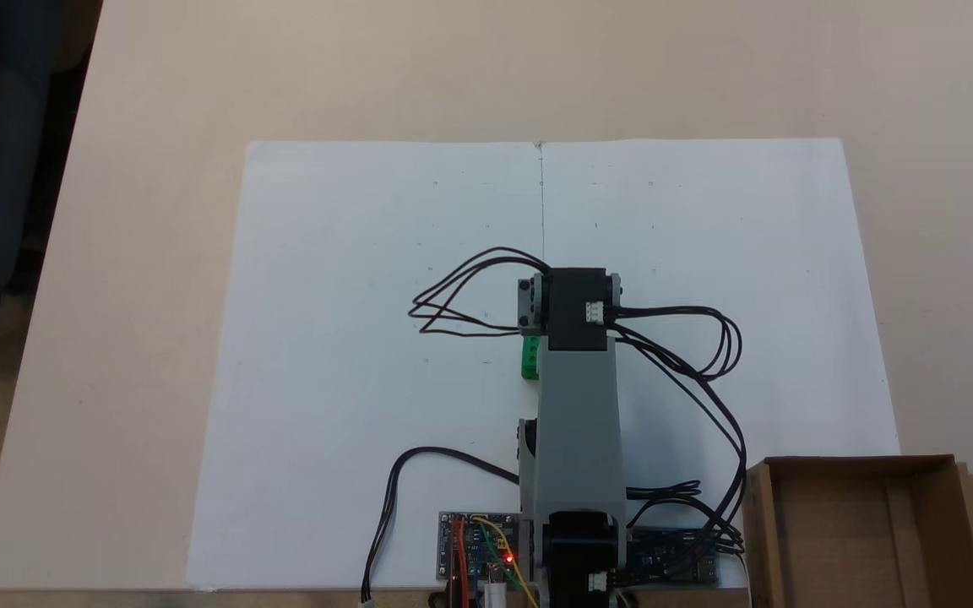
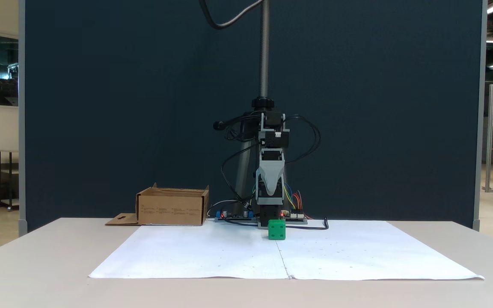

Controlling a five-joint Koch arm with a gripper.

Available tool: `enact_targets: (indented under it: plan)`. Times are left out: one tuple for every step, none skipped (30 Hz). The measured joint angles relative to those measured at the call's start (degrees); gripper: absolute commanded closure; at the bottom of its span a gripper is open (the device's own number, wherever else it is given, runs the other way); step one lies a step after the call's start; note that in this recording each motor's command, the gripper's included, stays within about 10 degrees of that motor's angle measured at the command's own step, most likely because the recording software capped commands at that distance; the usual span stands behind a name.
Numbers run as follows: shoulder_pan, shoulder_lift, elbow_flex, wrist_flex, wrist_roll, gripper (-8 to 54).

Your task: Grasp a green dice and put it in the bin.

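From above, in a fixed view, we see the green dice [image 1: 529,357] half hidden by the arm [image 1: 579,414], the bin [image 1: 858,532] well apart. In a fixed view from the front, the whole dice sits on the white paper [image 2: 212,252] below the gripper [image 2: 271,188]; its jaws overlap, so we cannot tell their state.

A big white sheet of paper [image 1: 351,355] lies flat on the light bench [image 1: 149,253]. A thin dark line runs down the middle of the paper. A tall dark blue wall [image 2: 122,107] stands behind the bench. A shiny metal pole [image 2: 264,47] goes up in front of the wall. Small boards with coloured wires [image 1: 476,557] and a little red light sit at the paper's edge.
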Motion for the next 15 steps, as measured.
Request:
enact_targets:
  plan:
    - [-0.1, 0.0, 0.4, 0.0, 0.4, 0.6]
    - [-0.1, -0.1, 1.0, 0.0, 0.6, 0.6]
    - [-0.3, -0.2, 1.4, 0.0, 0.8, 0.6]
    - [-0.3, -0.2, 2.4, 0.0, 1.1, 0.7]
    - [-0.3, -0.4, 3.2, -0.1, 1.1, 0.7]
    - [-0.4, -0.6, 3.2, -0.3, 1.1, 0.8]
    - [-0.4, -1.0, 3.3, -0.4, 1.1, 0.8]
    - [-0.3, -1.2, 3.6, -0.7, 1.1, 0.9]
    - [-0.4, -1.4, 4.4, -1.2, 1.1, 0.9]
    - [-0.3, -1.6, 5.2, -1.8, 1.1, 1.0]
    - [-0.4, -1.8, 5.6, -2.4, 1.1, 1.0]
    - [-0.6, -1.9, 5.8, -2.9, 1.1, 1.0]
    - [-0.8, -2.4, 6.3, -3.5, 1.3, 1.0]
    - [-1.2, -2.7, 7.5, -4.2, 1.7, 1.0]
    - [-1.6, -3.1, 8.6, -4.8, 2.0, 1.0]
